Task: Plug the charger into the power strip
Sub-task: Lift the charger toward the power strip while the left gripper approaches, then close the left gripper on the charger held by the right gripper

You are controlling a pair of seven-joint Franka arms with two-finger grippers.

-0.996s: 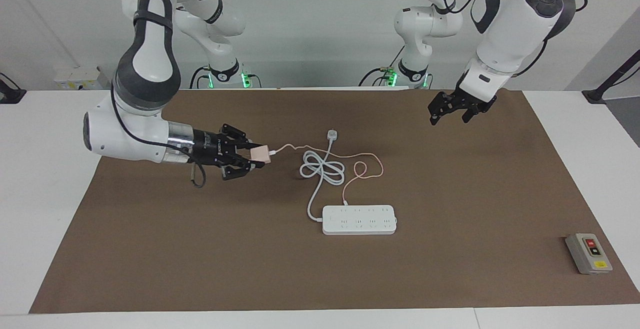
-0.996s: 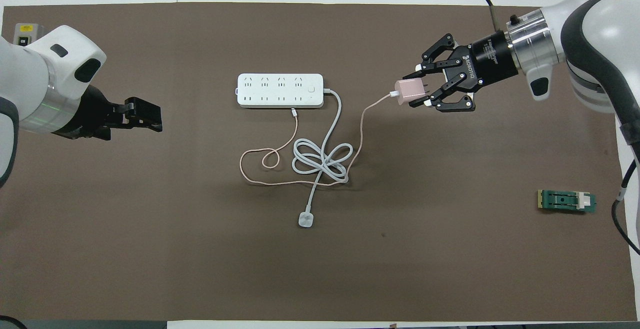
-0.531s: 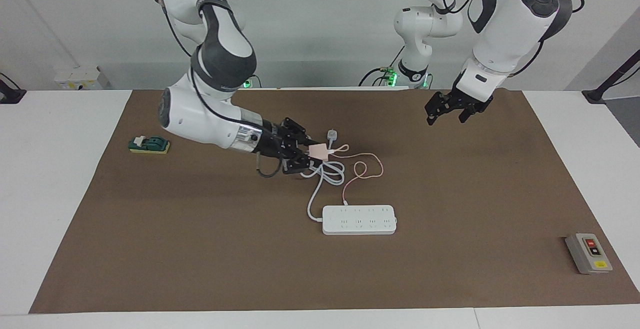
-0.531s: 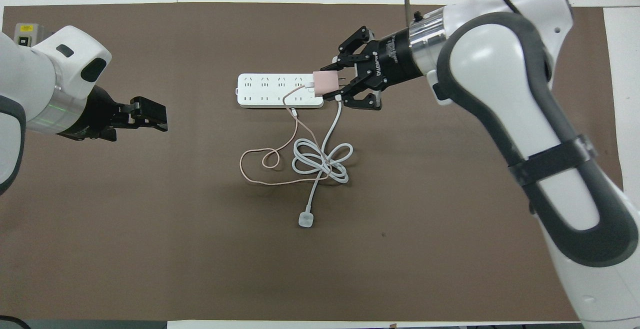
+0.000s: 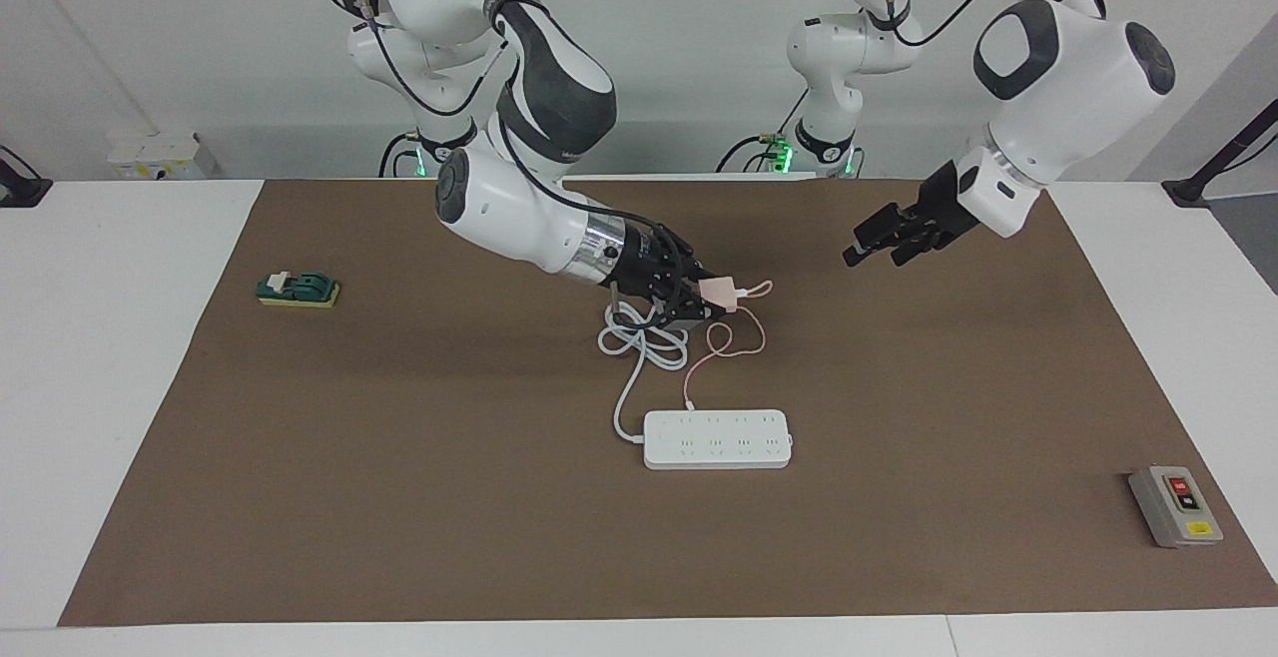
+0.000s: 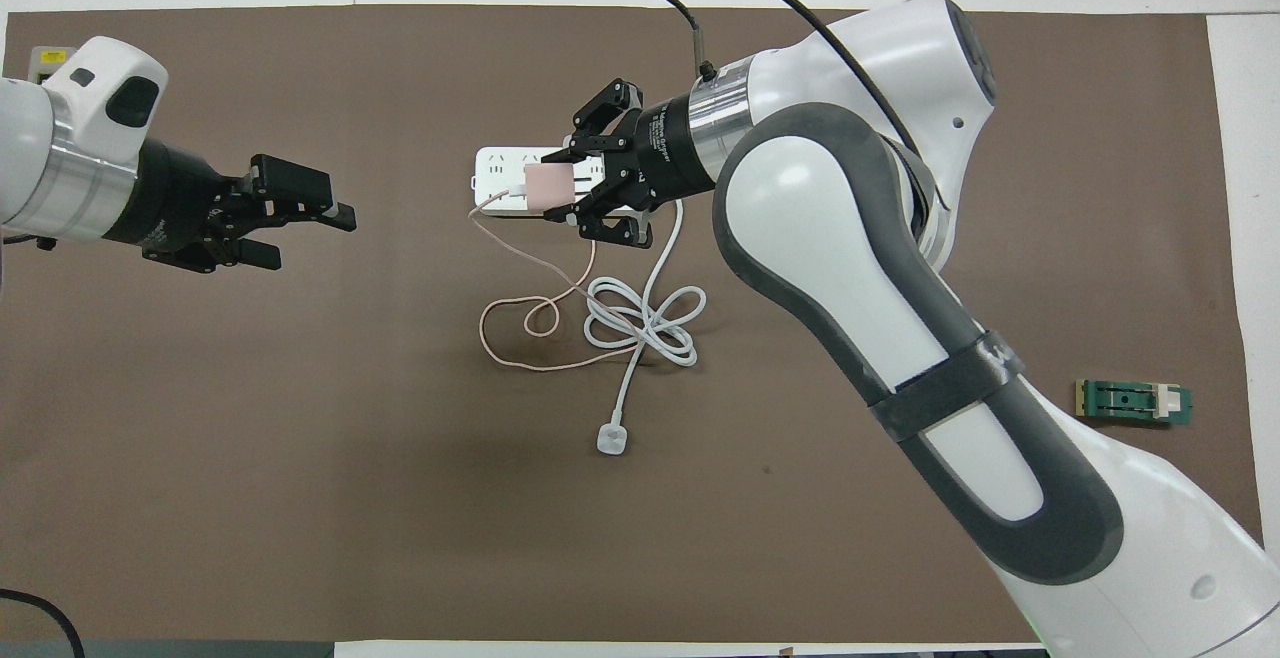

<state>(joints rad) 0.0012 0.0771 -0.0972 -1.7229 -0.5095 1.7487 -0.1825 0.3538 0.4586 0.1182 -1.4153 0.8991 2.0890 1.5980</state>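
a pale pink charger (image 5: 720, 291) with a thin pink cable (image 5: 734, 337). a white power strip (image 5: 717, 438) with a thick white cord (image 5: 644, 345) ending in a white plug (image 6: 611, 439). a plain brown mat (image 5: 399, 497) covers a white tabletop (image 5: 100, 387). both arms are white with dark grey panels; the right hand (image 5: 699, 300) and the left hand (image 5: 884, 238) are black. a grey box (image 5: 1175, 506) carries a red switch and a yellow label. a green block (image 5: 298, 290) sits on a yellowish base with a small white part.
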